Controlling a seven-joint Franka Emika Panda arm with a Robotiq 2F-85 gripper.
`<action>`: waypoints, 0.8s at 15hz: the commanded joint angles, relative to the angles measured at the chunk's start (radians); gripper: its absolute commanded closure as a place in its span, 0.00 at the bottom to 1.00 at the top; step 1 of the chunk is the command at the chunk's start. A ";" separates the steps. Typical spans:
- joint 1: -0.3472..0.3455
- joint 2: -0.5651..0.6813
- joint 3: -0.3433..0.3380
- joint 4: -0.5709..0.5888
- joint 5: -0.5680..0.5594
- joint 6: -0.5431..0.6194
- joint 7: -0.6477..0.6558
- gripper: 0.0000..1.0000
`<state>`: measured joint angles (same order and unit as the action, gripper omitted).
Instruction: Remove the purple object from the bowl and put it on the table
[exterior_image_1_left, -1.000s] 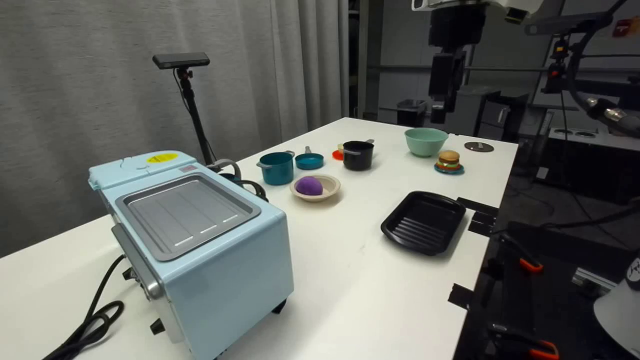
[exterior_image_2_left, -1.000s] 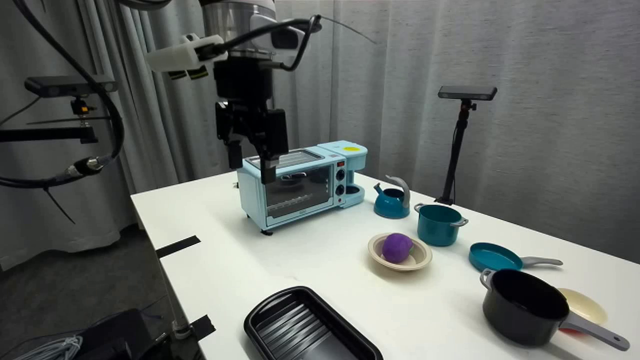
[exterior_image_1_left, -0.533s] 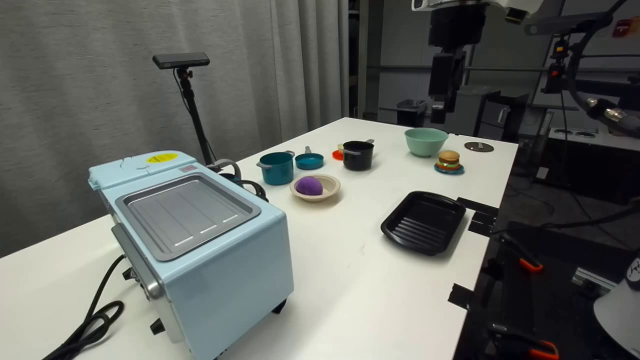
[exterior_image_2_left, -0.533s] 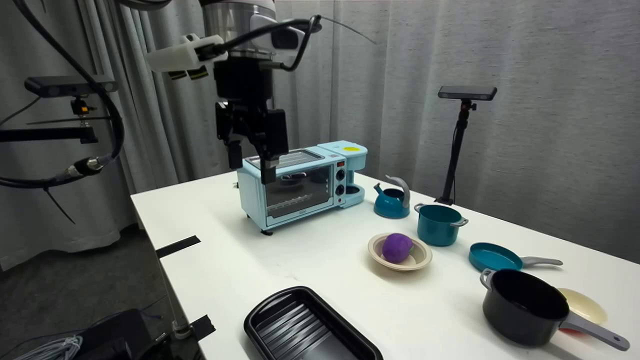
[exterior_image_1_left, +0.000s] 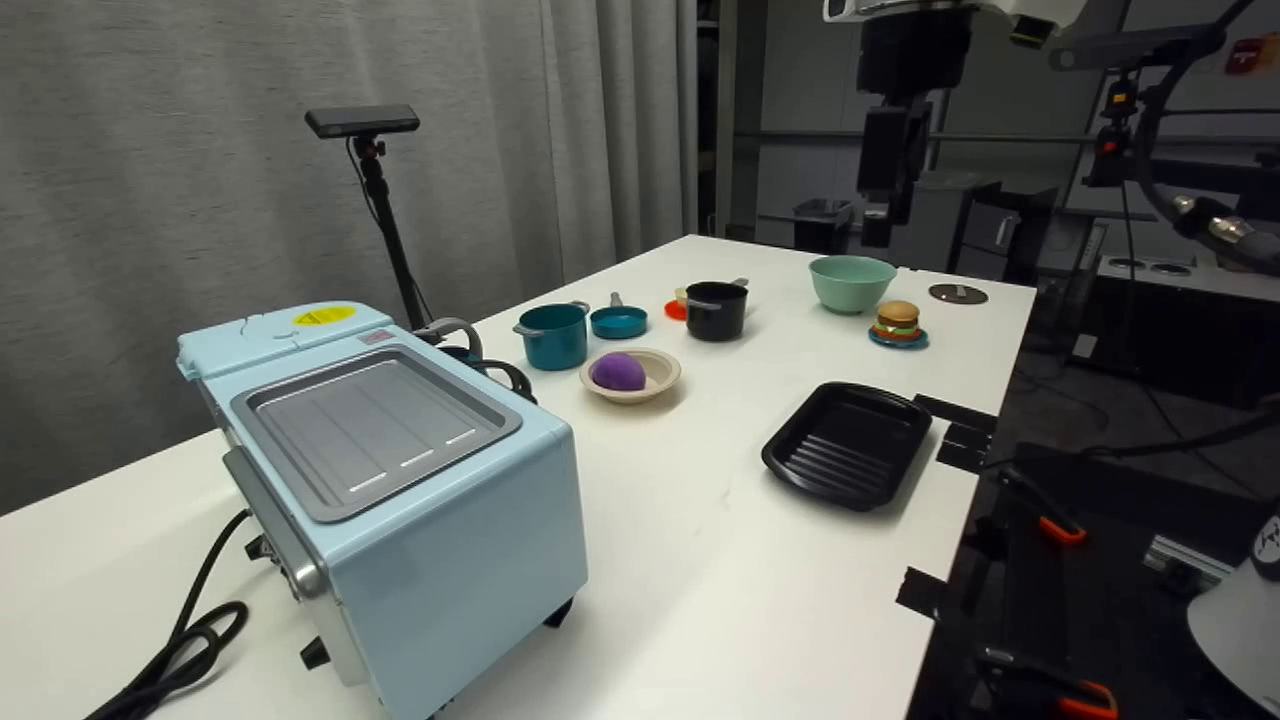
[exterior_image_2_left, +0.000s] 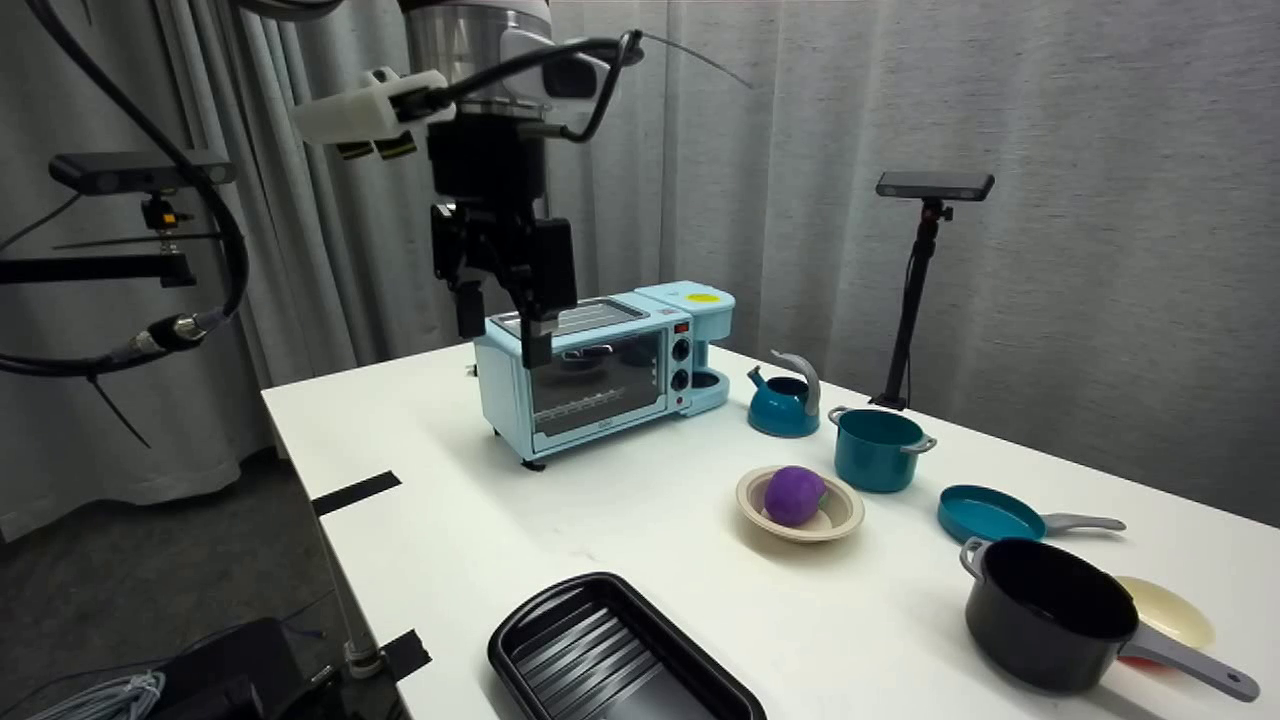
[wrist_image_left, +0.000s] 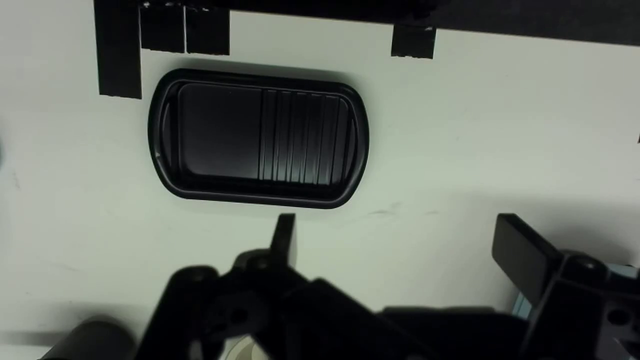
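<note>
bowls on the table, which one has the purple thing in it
The beige bowl, the shallow one beside the teal two-handled pot: the purple object sits in it. The mint green bowl is deeper and stands near the toy burger.

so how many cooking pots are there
2: the teal pot beside the beige bowl, and the dark pot near the teal frying pan. More might be hidden in the toaster oven.

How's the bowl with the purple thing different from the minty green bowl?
The beige bowl, with the purple object in it, is a pale sandy colour; the green bowl is minty. The beige bowl is low and shallow; the green bowl has taller, steeper sides. Both are round and stand upright on the white table.
</note>
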<state>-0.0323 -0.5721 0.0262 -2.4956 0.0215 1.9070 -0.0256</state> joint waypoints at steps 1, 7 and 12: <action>0.013 0.001 -0.011 0.002 -0.006 -0.002 0.006 0.00; 0.012 0.013 -0.011 0.010 -0.005 0.005 0.010 0.00; 0.009 0.141 -0.003 0.090 -0.002 0.052 0.039 0.00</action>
<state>-0.0323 -0.5325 0.0262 -2.4786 0.0217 1.9310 -0.0195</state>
